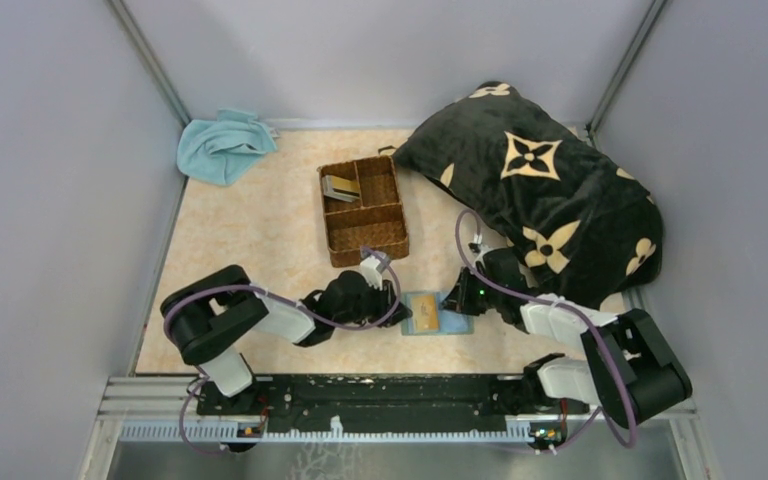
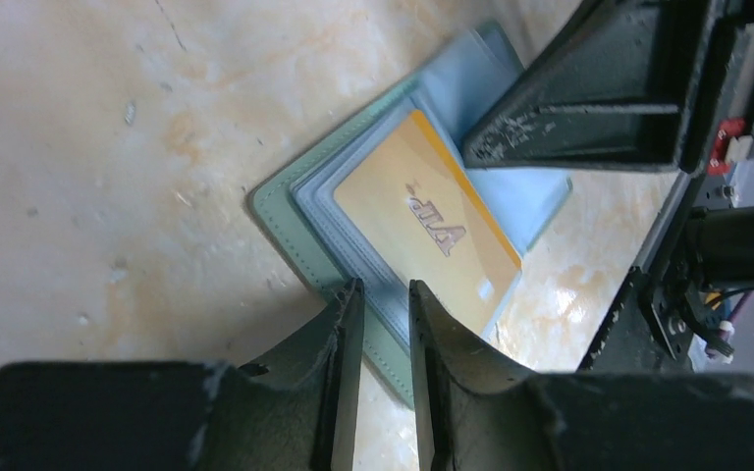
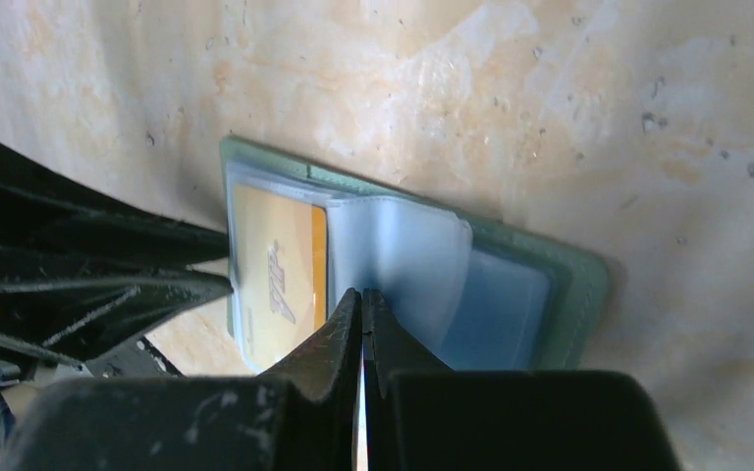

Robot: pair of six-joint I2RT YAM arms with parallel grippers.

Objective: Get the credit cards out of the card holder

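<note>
My right gripper [image 3: 361,296] pinches a blue pocket of the card holder [image 3: 511,304]. My left gripper [image 2: 385,290] is at its left edge; I cannot tell if it holds. The tan table [image 1: 250,240] stretches left.

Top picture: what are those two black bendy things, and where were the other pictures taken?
Two robot arms, the left arm and right arm, seen from overhead. The other pictures come from cameras on their wrists, looking past the jaws. Between them on the table lies an open card holder with a gold card pocketed. The left jaws stand slightly apart at its edge; the right jaws are closed at a pale blue pocket. A basket, towel and pillow lie behind.
</note>
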